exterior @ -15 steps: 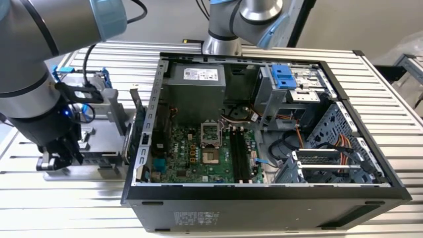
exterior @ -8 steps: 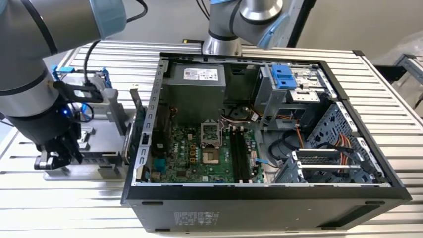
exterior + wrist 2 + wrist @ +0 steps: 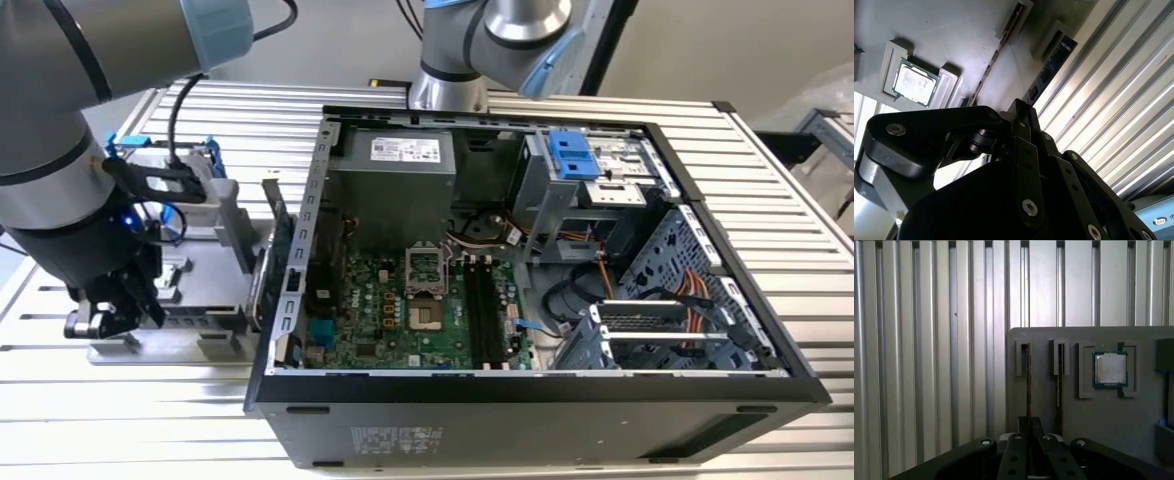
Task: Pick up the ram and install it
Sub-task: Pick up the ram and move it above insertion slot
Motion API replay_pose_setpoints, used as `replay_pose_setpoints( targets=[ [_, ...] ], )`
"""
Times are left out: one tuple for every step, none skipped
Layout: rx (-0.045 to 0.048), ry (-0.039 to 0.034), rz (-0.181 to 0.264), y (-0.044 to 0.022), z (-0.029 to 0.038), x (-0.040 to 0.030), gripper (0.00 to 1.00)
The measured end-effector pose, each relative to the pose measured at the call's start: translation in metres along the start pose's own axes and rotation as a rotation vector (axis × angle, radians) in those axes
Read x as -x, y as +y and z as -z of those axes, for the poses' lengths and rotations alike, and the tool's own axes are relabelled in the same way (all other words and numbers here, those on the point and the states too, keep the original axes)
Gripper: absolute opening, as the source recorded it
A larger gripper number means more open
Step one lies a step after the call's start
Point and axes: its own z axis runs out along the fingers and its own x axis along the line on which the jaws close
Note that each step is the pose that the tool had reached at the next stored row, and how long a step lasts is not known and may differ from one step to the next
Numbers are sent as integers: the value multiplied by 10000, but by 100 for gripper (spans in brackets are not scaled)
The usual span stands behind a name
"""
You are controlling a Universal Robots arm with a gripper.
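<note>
the end effector point(image 3: 1030, 427) looks closed on the ram point(image 3: 1027, 385), which stands on edge in a slot of the grey fixture point(image 3: 1139, 425), running straight out from its tips; a tilted lift could jam the thin board or let it slip. further off, the white label point(image 3: 400, 148) inside the computer case point(image 3: 534, 420) is too small to read

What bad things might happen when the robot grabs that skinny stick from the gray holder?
The ram sits edge-up in the gray holder, so the tool might grab it crooked or knock the neighbouring stick. The memory slots lie deep in the computer case near cables, so fitting it looks tight.
</note>
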Motion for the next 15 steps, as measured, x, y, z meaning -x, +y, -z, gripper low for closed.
replay_pose_setpoints(
  targets=[
    [-1,0,0,0,10,0,0],
    [-1,-1,0,1,19,0,0],
    [-1,-1,0,1,29,0,0],
    [-1,-1,0,1,40,0,0],
    [-2,-1,1,2,50,0,0],
    [-2,0,1,3,58,0,0],
    [-3,-1,1,4,66,0,0],
    [-4,-1,0,5,74,1,0],
    [-4,-1,0,5,82,0,0],
    [-4,-1,1,6,91,0,0],
    [-4,0,1,6,102,0,0],
    [-4,-1,1,7,113,1,0],
    [-4,-1,0,7,125,1,0],
    [-5,-2,0,8,135,1,0],
    [-5,-1,0,8,146,1,0]
  ],
)
